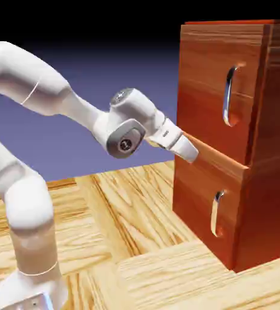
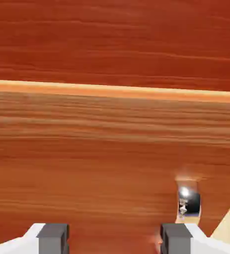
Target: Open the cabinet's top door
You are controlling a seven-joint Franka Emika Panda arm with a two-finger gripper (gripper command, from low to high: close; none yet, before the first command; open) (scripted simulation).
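Beside the cabinet (image 1: pixel 239 139), I held the end effector (image 1: pixel 190 152) spread and empty at the seam under the top door (image 1: pixel 218 91), well off its handle (image 1: pixel 229 97); advancing risked striking wood.

The reddish-brown wood-grain cabinet (image 1: pixel 263 151) stands upright on the table, its larger top door (image 1: pixel 218 91) bearing a curved vertical silver handle (image 1: pixel 228 97), above a shorter lower panel (image 1: pixel 205 206).

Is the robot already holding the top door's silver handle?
No, its fingers sit at the seam below the top door, away from the handle.
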